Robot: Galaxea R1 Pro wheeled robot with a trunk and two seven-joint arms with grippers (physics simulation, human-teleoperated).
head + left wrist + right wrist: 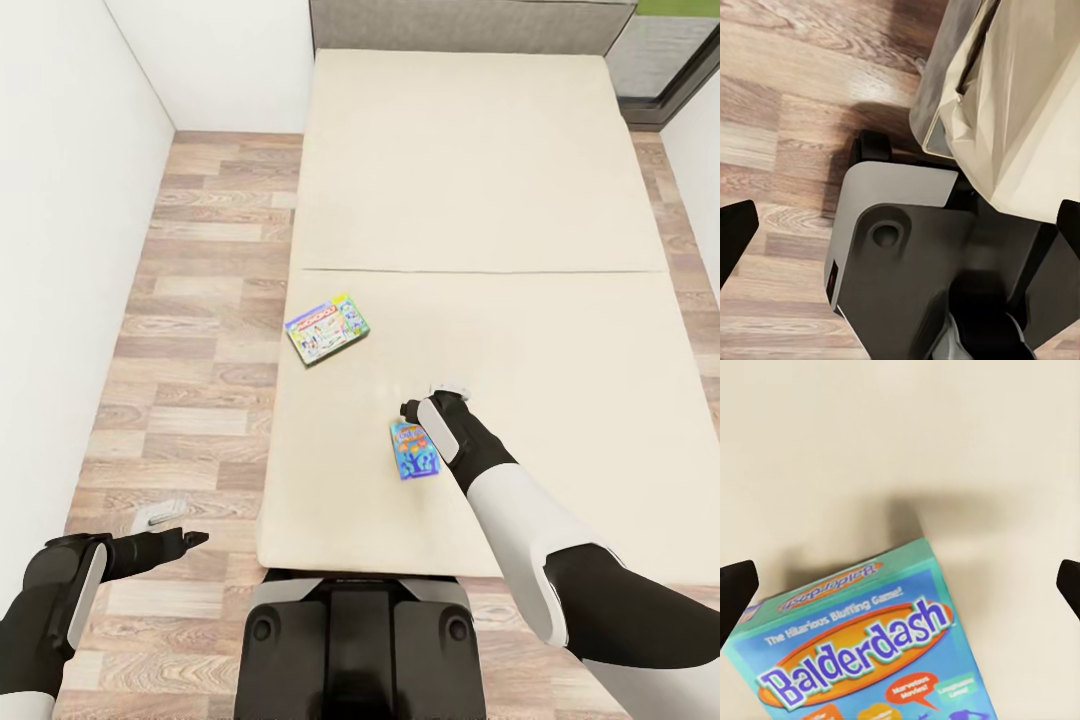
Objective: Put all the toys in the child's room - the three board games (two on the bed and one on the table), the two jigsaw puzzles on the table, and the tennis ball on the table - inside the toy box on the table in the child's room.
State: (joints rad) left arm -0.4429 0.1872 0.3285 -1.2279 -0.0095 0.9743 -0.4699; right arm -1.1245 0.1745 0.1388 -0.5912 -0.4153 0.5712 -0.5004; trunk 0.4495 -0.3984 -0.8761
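Two board games lie flat on the cream bed (520, 200). A Monopoly box (327, 328) rests near the bed's left edge. A blue Balderdash box (413, 449) lies closer to me, near the front edge. My right gripper (425, 405) hovers just above and beyond the Balderdash box (862, 652), open, its fingertips (735, 589) wide apart with nothing between them. My left gripper (188, 539) hangs open over the wooden floor to the left of the bed. The table, toy box, puzzles and tennis ball are out of view.
A white wall runs along the left, with a strip of wooden floor (190, 300) between it and the bed. The small grey-white object (160, 515) over the floor is part of my left gripper. My base (360, 640) stands against the bed's front edge (1020, 150).
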